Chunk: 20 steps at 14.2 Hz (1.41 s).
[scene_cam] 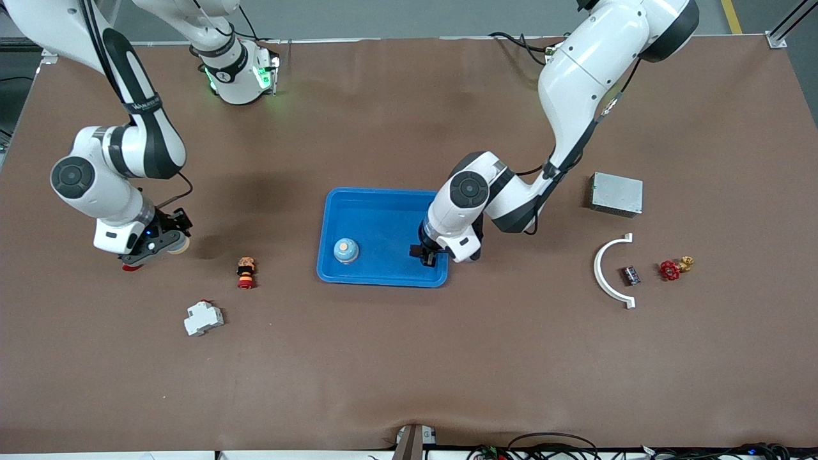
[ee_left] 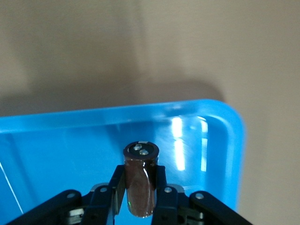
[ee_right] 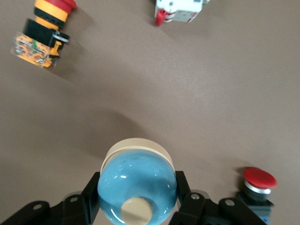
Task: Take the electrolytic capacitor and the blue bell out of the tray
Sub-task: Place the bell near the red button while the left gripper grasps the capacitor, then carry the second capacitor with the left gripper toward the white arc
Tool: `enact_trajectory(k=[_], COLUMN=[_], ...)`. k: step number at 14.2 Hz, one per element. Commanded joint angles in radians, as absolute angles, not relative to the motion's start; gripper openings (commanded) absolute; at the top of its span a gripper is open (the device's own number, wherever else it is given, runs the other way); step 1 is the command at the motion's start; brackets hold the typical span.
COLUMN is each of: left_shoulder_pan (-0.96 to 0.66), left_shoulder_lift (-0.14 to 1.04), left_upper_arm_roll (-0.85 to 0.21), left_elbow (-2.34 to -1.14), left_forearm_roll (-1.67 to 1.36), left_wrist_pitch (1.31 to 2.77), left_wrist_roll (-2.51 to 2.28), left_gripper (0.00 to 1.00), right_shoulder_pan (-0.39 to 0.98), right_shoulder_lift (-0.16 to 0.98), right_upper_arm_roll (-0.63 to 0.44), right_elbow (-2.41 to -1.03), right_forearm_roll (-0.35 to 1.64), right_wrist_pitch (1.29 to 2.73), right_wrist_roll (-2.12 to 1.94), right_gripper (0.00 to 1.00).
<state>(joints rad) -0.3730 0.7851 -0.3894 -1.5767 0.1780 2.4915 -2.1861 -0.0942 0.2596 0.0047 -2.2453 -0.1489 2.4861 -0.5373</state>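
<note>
The left gripper (ee_left: 139,197) is clamping the capacitor (ee_left: 140,180) in the tray (scene_cam: 383,220); the right gripper (ee_right: 137,201) is clamping a bell (ee_right: 137,187). A shallow grip may be letting the capacitor slip when lifting.

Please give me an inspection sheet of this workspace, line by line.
Surface: brown table, nothing spilled.
Job's things: blue tray holds one blue bell; capacitor gripped inside the tray.
Clutter: grey box, white arc, dark part, red valve toward the left arm's end; push button, white breaker, red button toward the right arm's end.
Hands: left hand shut on capacitor; right hand shut on second bell, over the table.
Cables: bundle at the table's camera edge.
Surroundings: grey floor.
</note>
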Motion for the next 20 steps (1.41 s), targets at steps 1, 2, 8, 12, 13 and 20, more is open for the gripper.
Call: enact_trajectory(k=[1,2,8,12,13,20], left_shoulder_pan=[-0.367,-0.359,-0.2,-0.108,-0.088,0.028], left_shoulder_lift=[0.688,0.657,0.551,0.548,0.548,0.549], left_upper_arm_roll=[-0.382,-0.382,-0.405,-0.403,-0.403,-0.397], left_elbow=[-1.592,-1.592,-1.605,-1.651,-1.663,-1.755], left_forearm_roll=[0.198,0.196,0.181,0.204,0.204,0.206], left_wrist_pitch=[2.416,2.375,2.113,2.042,2.04,2.048], left_wrist_roll=[-2.143,-2.094,-1.829,-1.613,-1.532,-1.085], left_gripper=[0.0,0.0,0.0,0.0,0.0,0.0], right_shoulder_pan=[-0.118,-0.117,-0.115,-0.115,-0.115,-0.115], right_shoulder_lift=[0.317,0.333,0.385,0.399,0.403,0.417], right_upper_arm_roll=[0.023,0.023,0.023,0.023,0.023,0.023], right_elbow=[-2.243,-2.243,-2.233,-2.229,-2.226,-2.226], right_forearm_roll=[-0.175,-0.175,-0.175,-0.176,-0.176,-0.176], right_wrist_pitch=[2.522,2.534,2.554,2.557,2.557,2.568], right_wrist_roll=[-0.541,-0.541,-0.54,-0.54,-0.54,-0.54], right_gripper=[0.22,0.23,0.3,0.37,0.38,1.0])
